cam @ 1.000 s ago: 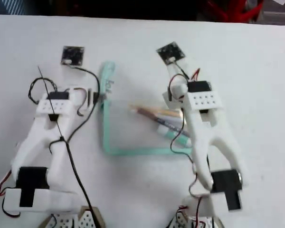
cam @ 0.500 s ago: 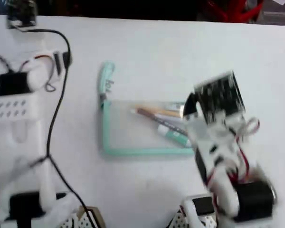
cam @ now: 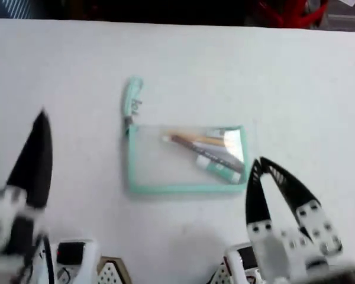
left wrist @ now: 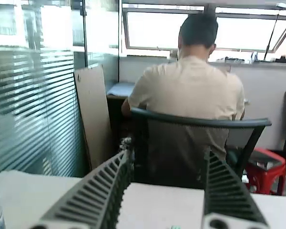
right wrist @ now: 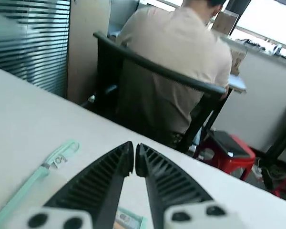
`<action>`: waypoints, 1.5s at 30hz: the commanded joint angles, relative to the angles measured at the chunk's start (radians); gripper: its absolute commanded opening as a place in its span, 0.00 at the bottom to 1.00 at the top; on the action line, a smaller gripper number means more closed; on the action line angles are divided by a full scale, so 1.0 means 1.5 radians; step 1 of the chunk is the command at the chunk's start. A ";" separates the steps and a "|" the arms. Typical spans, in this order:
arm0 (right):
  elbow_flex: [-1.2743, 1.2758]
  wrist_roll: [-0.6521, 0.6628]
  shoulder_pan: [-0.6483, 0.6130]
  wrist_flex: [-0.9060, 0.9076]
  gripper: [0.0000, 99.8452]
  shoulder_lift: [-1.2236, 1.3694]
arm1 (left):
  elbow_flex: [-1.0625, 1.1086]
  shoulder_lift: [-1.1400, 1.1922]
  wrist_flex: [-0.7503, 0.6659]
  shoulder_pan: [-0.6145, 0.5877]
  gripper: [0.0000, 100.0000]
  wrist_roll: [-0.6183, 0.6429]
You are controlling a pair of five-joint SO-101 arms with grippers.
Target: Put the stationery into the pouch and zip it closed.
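Pouch (cam: 155, 168), one, with three pens (cam: 208, 156) inside, left gripper (left wrist: 168, 153) spread wide, right gripper (right wrist: 134, 149) pinched together

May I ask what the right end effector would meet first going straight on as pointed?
Probably the pouch, its right end, though the right end effector might pass above it.

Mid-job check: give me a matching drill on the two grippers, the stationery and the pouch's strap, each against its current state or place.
Things:
1. left gripper
2. right gripper
3. stationery
4. mint strap

States or places:
A. inside the clear pouch
B. fingertips together, holding nothing
C. fingers apart, holding nothing
D. flat on the table, at the pouch's corner

Pairs: 1-C, 2-B, 3-A, 4-D
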 commanded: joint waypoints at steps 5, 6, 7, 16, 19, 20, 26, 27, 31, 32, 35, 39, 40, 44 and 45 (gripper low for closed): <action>-0.026 -0.008 0.010 0.008 0.02 -0.167 | -0.012 -0.207 0.056 0.005 0.25 -0.024; -0.037 -0.008 0.010 0.018 0.02 -0.161 | -0.012 -0.229 0.065 0.005 0.25 -0.037; -0.049 -0.008 0.009 0.032 0.02 -0.155 | -0.012 -0.250 0.076 0.002 0.25 -0.044; -0.171 -0.138 0.010 0.123 0.02 -0.160 | -0.013 -0.444 0.102 -0.041 0.25 -0.046; -0.229 -0.153 0.010 0.145 0.02 -0.160 | -0.030 -0.446 0.136 -0.084 0.25 -0.046; -0.248 -0.153 0.010 0.153 0.02 -0.160 | -0.026 -0.445 0.147 -0.088 0.25 -0.046; -0.296 -0.153 0.010 0.185 0.02 -0.160 | 0.083 -0.445 0.160 -0.087 0.25 -0.043; -0.297 -0.153 0.010 0.185 0.02 -0.160 | 0.120 -0.445 0.158 -0.084 0.25 -0.043; -0.296 -0.159 0.010 0.185 0.02 -0.160 | 0.312 -0.445 0.136 -0.061 0.25 -0.047; -0.296 -0.159 0.010 0.185 0.02 -0.160 | 0.368 -0.445 0.122 -0.060 0.25 -0.048; -0.295 -0.159 0.011 0.185 0.02 -0.159 | 0.575 -0.445 0.017 -0.063 0.25 -0.059; -0.295 -0.155 0.011 0.185 0.02 -0.159 | 0.822 -0.445 -0.166 -0.064 0.25 -0.127; -0.295 -0.154 0.011 0.185 0.02 -0.159 | 0.860 -0.445 -0.191 -0.064 0.25 -0.133; -0.294 -0.154 0.011 0.185 0.02 -0.159 | 0.962 -0.445 -0.254 -0.059 0.25 -0.131; -0.294 -0.157 0.011 0.185 0.02 -0.159 | 0.985 -0.445 -0.261 -0.054 0.25 -0.121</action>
